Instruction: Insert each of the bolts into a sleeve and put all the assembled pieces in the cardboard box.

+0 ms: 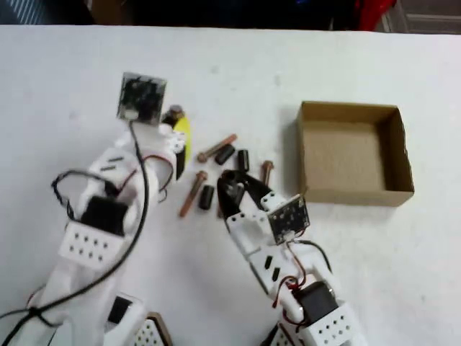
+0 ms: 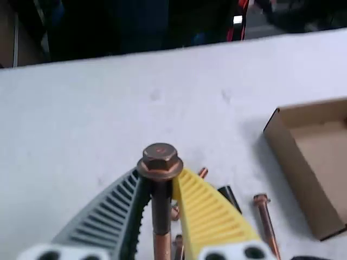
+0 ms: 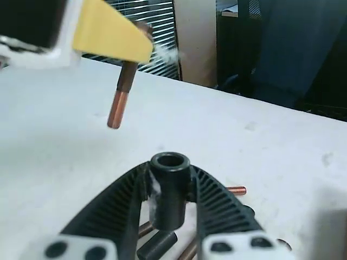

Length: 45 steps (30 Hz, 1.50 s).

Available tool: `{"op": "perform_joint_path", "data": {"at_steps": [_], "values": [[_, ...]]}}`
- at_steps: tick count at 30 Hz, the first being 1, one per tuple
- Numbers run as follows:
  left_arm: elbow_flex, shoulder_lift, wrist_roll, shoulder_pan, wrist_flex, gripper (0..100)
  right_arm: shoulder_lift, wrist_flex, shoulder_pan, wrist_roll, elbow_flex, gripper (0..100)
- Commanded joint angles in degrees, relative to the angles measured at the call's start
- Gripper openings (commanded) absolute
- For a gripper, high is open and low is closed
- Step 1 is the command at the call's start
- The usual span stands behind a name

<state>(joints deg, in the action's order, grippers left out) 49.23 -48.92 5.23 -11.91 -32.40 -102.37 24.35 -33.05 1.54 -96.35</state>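
bolt pinched head-up in left gripper, off table. sleeve clamped in right gripper, bore up, near bolt tip but apart (not yet mated). cardboard box empty. loose bolts and spare sleeves lie on table between arms. judged: no piece assembled; nearly everything outstanding.

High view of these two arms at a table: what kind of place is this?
Probably an indoor lab or hobby workshop: a plain white table set up for practice with loose bolts and a cardboard box, with window blinds in the dim room behind.
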Motion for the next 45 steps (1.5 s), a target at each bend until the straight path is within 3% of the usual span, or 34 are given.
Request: {"op": "perform_joint_path", "data": {"at_steps": [1, 6, 20, 32, 38, 45], "values": [[5.45, -7.43, -0.44, -3.38, 11.34, 2, -0.66, 0.04, -0.4, -0.53, -0.53, 1.7], [10.46, -14.29, -0.44, -8.57, 15.47, 2, -0.66, 0.04, -0.48, -0.62, -0.53, 1.7], [15.03, -25.8, -0.35, -16.57, 15.03, 2, -0.75, 1.36, -3.82, 3.6, -0.53, 1.7], [21.71, -31.96, -0.35, -16.84, 15.03, 2, -0.75, 1.27, -3.82, 3.6, -0.53, 1.7], [21.8, -33.01, 6.42, -16.57, 12.66, 2, -0.84, 0.57, -3.82, 3.6, -0.53, 1.7], [21.89, -33.19, 7.21, -16.4, 11.43, 2, -0.75, -0.84, -3.82, 3.6, -0.53, 1.7]]}}
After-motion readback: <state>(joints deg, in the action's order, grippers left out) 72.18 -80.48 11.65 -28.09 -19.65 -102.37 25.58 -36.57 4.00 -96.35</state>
